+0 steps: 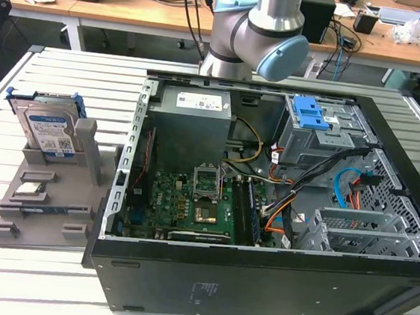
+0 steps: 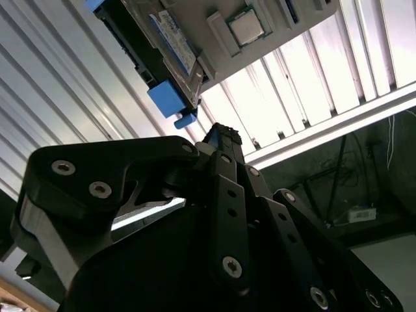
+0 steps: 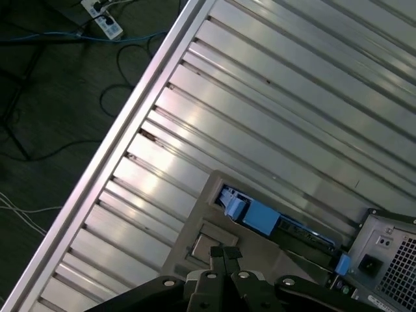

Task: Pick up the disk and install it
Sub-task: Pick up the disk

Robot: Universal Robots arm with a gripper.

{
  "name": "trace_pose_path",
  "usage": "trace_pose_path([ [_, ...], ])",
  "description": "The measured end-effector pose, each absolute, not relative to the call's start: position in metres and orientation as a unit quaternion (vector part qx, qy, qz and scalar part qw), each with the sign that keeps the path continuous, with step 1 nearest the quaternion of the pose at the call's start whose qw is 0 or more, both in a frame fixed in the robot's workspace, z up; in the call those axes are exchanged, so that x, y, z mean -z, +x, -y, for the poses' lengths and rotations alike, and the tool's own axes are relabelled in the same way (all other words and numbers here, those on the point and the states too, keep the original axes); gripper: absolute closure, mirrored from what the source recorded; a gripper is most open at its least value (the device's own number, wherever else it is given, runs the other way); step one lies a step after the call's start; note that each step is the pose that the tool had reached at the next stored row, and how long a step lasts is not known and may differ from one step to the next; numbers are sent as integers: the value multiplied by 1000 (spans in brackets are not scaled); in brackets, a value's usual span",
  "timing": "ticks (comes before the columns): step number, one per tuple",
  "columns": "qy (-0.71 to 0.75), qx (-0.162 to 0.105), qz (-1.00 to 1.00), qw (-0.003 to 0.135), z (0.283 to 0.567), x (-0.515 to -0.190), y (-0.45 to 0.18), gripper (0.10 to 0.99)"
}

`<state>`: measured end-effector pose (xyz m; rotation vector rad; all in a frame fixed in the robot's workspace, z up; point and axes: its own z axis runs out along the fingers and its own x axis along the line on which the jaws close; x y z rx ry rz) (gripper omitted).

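A grey and pale blue robot arm (image 1: pixel 260 35) rises behind an open computer case (image 1: pixel 257 283) that lies on its side. In both wrist views its black claw (image 3: pixel 225 250) (image 2: pixel 221 133) points down at the tabletop (image 3: pixel 292 97), fingertips clenched together and grasping nothing. The claw is clear of the disk (image 1: pixel 47 129) (image 3: pixel 260 216) (image 2: pixel 170 36). The silver disk, in its blue carrier, stands on edge in a slot of a grey holder tray (image 1: pixel 63 195). The tray is at the exterior view's left, just beside the case. A small square chip (image 1: pixel 30 190) lies flat in another recess of the tray. Inside the case are a green circuit board (image 1: pixel 190 200), cable bundles and a blue drive-bay latch (image 1: pixel 312 112). The tabletop is slatted metal. Behind it stand wooden desks (image 1: pixel 150 12) cluttered with cables and boxes. In the first wrist view, a power strip (image 3: pixel 104 23) and cables lie on the dark floor.
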<state>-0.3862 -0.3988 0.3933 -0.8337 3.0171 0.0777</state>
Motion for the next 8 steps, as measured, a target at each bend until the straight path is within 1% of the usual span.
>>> trace_pose_path([
  [8,-302,-25,-953,4,399,-393,-386,980],
])
